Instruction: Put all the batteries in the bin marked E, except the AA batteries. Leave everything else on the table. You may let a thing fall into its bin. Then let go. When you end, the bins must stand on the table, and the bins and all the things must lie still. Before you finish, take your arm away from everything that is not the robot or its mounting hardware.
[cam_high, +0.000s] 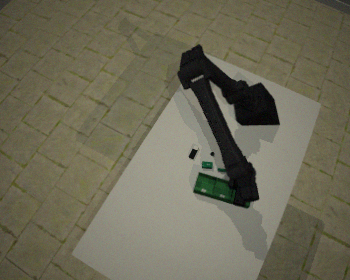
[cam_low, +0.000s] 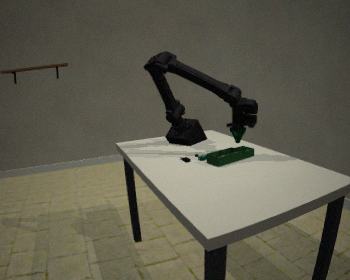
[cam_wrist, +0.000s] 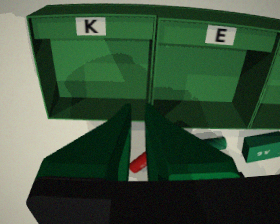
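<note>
The white surface (cam_high: 150, 225) is occupied by a green bin row (cam_high: 212, 186), small green items (cam_high: 207, 164) and a black item (cam_high: 192, 152).
</note>
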